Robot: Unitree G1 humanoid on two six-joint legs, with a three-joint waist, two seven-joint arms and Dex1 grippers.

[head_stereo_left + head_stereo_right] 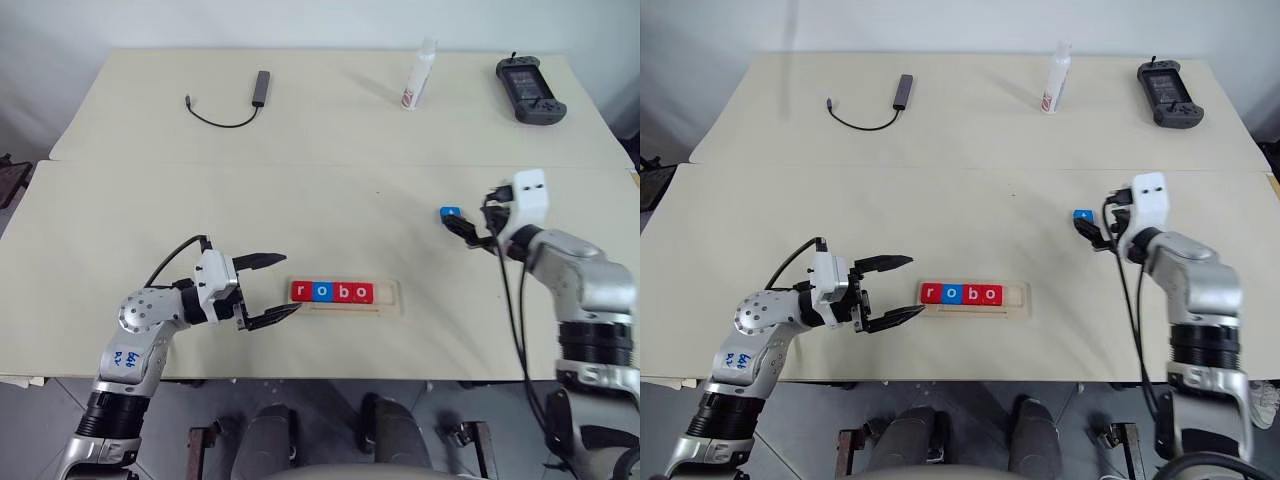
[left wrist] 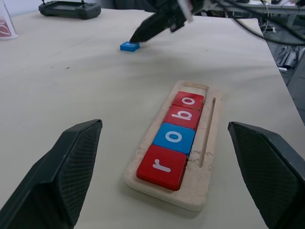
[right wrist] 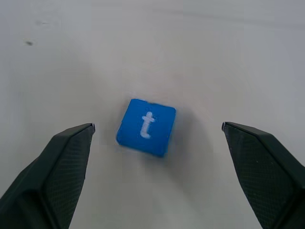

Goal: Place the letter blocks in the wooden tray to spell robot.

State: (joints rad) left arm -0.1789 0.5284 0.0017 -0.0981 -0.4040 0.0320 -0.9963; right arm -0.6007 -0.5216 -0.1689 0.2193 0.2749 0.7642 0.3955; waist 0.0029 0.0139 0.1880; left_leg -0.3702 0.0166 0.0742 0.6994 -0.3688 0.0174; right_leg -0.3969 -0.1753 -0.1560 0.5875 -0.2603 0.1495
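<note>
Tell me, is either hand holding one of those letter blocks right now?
No, nothing is held. The right hand is open over the blue t block, which lies on the table. The left hand is open beside the wooden tray.

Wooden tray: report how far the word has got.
Done: the wooden tray holds four blocks reading r, o, b, o. In hand: the open right end effector frames the blue t block on the table. Left: grasp it and fill the empty last slot.

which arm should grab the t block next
Right. The right gripper is open with the blue t block lying between its fingers on the table. The left gripper sits by the wooden tray, far from that block.
</note>
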